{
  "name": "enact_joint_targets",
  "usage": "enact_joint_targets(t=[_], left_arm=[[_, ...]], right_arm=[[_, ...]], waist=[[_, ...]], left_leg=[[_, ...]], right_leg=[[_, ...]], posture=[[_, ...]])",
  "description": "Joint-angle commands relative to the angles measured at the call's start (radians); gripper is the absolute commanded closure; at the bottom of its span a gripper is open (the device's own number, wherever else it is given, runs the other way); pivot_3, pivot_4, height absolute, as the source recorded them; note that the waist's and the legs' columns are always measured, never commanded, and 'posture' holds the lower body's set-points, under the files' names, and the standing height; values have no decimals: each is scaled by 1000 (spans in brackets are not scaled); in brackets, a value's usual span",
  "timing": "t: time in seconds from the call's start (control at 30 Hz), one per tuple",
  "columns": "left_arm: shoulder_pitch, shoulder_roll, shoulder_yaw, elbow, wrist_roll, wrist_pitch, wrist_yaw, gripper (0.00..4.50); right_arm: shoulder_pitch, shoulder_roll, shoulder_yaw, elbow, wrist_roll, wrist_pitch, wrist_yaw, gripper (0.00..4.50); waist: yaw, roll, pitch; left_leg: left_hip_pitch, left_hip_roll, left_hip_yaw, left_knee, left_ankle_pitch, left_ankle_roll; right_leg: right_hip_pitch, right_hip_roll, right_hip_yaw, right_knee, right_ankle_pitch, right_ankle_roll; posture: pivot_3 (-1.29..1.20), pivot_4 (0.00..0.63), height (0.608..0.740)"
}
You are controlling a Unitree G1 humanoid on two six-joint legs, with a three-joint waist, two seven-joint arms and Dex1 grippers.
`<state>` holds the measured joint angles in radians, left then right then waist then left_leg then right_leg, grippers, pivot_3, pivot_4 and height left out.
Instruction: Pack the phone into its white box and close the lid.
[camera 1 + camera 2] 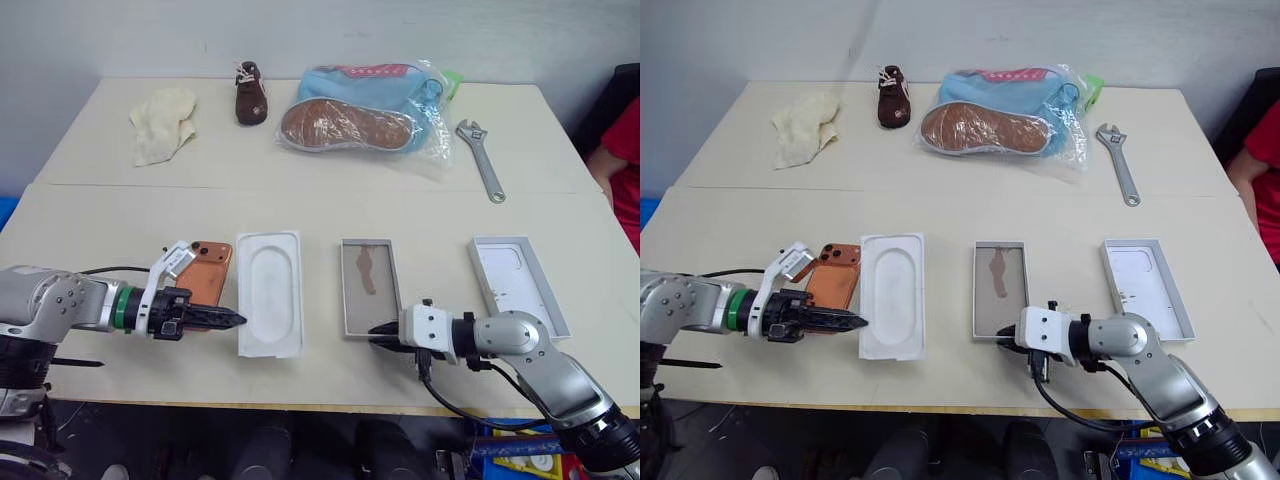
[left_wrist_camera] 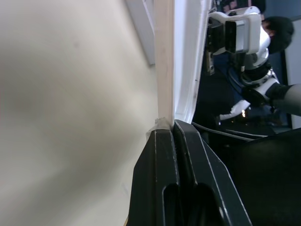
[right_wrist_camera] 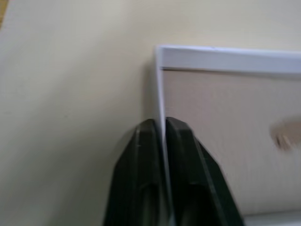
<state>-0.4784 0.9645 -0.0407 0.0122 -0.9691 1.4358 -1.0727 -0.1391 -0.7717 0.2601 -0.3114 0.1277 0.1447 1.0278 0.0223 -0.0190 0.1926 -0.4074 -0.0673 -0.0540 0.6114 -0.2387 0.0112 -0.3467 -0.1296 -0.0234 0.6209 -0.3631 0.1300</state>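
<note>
One phone (image 1: 205,272), left hand (image 1: 232,320) pinched together, right hand (image 1: 378,330) clamping white box (image 1: 368,285) wall

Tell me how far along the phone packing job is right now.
Done: nothing packed yet. The phone lies on the table left of the moulded insert, and the white box is empty. In hand: the right gripper is shut on the box's near wall; the left gripper, shut, sits at the insert's edge. Left: phone into the box, then the lid on top.

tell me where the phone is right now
In the left eye view the phone lies on the table's near left, partly under the left gripper, just left of the white moulded insert.
</note>
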Motion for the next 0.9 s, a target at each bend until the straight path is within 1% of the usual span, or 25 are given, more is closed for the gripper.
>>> enact_joint_targets(t=[0.03, 0.1, 0.2, 0.33, 0.47, 0.5, 0.53, 0.6, 0.73, 0.83, 0.9], left_arm=[[-30, -47, 8, -59, -9, 29, 43, 4500], [-58, -118, 23, -58, -15, 80, 107, 4500], [-95, -227, 42, -75, -33, 159, 191, 4500], [-116, -304, 35, -77, -86, 179, 279, 4500], [-152, -366, 6, -11, -109, 179, 381, 4500], [-164, -375, -2, 10, -113, 179, 400, 4500], [-176, -387, -6, 33, -118, 179, 417, 4500], [-201, -403, -15, 72, -131, 179, 441, 4500], [-247, -447, -41, 140, -148, 179, 477, 4500], [-277, -491, -67, 175, -142, 179, 502, 4500], [-301, -535, -76, 221, -139, 179, 537, 4500]], right_arm=[[41, -29, -39, -52, 65, -77, 69, 4459], [65, -40, -50, -70, 78, -84, 80, 4459], [87, -46, -46, -65, 45, -106, 73, 4459], [88, -35, -38, -34, -2, -140, 48, 4459], [99, -36, -40, -18, -20, -168, 42, 4459], [105, -41, -47, -23, -13, -163, 44, 4075], [114, -49, -58, -34, -1, -158, 49, 3895], [135, -64, -84, -65, 20, -147, 54, 3227], [226, -114, -206, -182, 120, -71, 52, 1831], [336, -157, -371, -286, 237, 19, 58, 873], [421, -170, -533, -347, 338, 99, 66, 183]], waist=[[0, 0, 0], [1, 0, 0], [2, 0, 0], [-4, -1, 1], [-3, -2, 1], [-1, -2, 1], [0, -2, 1], [2, -2, 1], [4, -2, 1], [7, -2, 1], [8, -2, 1]], left_leg=[[0, 0, 0, 0, 0, 0], [0, 0, 0, 0, 0, 0], [0, 0, 0, 2, 0, 1], [0, 0, 1, 3, 0, 1], [2, 1, 1, 3, 1, 0], [2, 1, 1, 3, 1, 0], [2, 1, 1, 4, 1, 0], [2, 1, 1, 4, 1, 0], [1, 1, 1, 4, 1, 0], [1, 2, 1, 5, 1, -1], [1, 3, 1, 6, 0, -1]], right_leg=[[0, 0, 0, 0, 0, 0], [1, 0, 0, 0, 0, 0], [1, 1, 0, 1, 0, 1], [1, 2, 0, 3, 0, 1], [1, 3, -1, 4, 0, 1], [1, 4, -1, 5, 0, 1], [1, 5, -1, 5, 0, 1], [1, 8, -1, 5, 0, 1], [2, 10, -1, 4, 0, 1], [3, 11, -1, 3, 1, 1], [4, 12, -1, 2, 1, 1]], posture=[[0, 150, 740], [0, 150, 740], [0, 150, 740], [0, 150, 740], [0, 150, 740], [0, 150, 740], [0, 150, 740], [0, 150, 740], [0, 150, 740], [0, 150, 740], [0, 150, 740]])
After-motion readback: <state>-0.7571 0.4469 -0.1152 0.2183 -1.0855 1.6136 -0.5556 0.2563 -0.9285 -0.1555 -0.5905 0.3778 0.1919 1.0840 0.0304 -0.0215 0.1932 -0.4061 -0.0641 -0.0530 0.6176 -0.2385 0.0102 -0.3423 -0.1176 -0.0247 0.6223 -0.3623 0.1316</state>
